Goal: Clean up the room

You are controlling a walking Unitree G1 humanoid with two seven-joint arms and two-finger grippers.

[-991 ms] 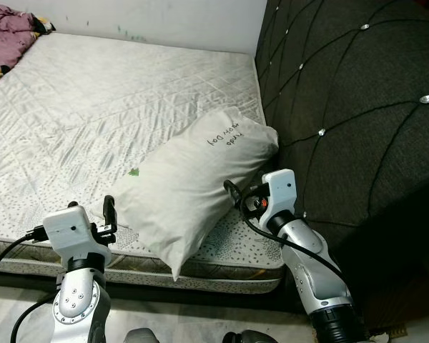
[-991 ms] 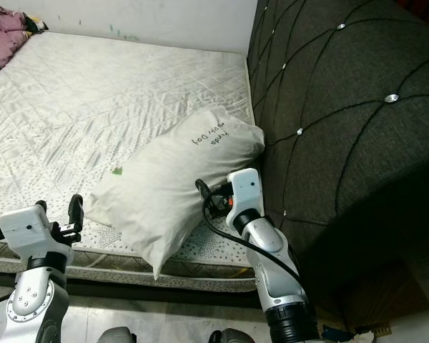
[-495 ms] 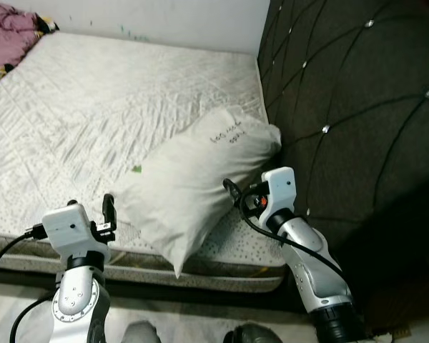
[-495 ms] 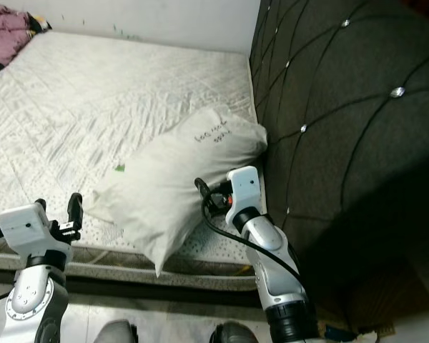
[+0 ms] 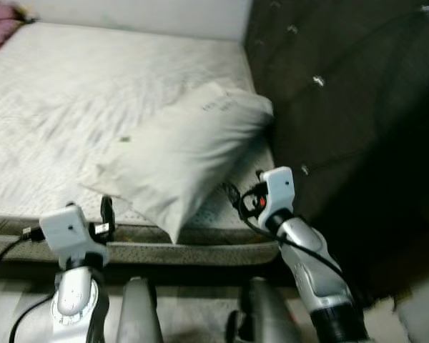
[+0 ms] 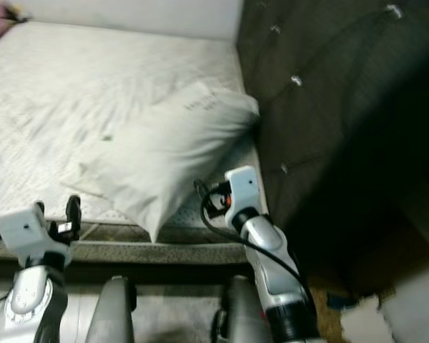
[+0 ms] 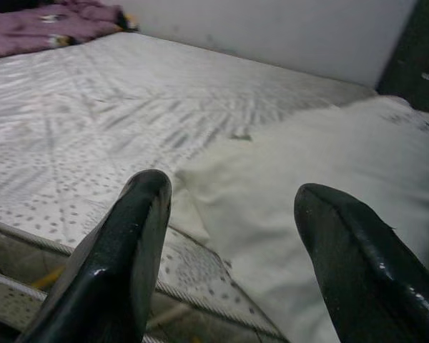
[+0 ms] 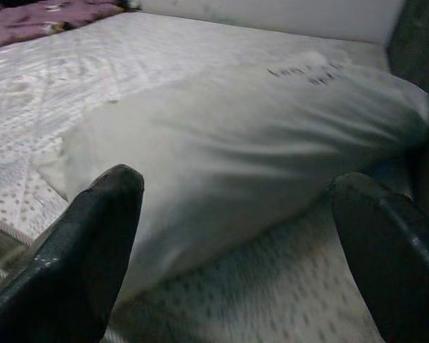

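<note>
Right wrist view: approach to pillow [image 8: 257, 150], not yet grasped.
Both grippers' fingers [image 8: 93, 236] spread, empty; pillow lies ahead between them; next, close in.

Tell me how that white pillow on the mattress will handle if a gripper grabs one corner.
The pillow looks soft and plump, so it will likely sag and fold rather than lift flat. It seems light for its bulk. Its fabric shows creases, so the fingers of the open right gripper may pinch only the cover. One corner already overhangs the mattress edge.
</note>
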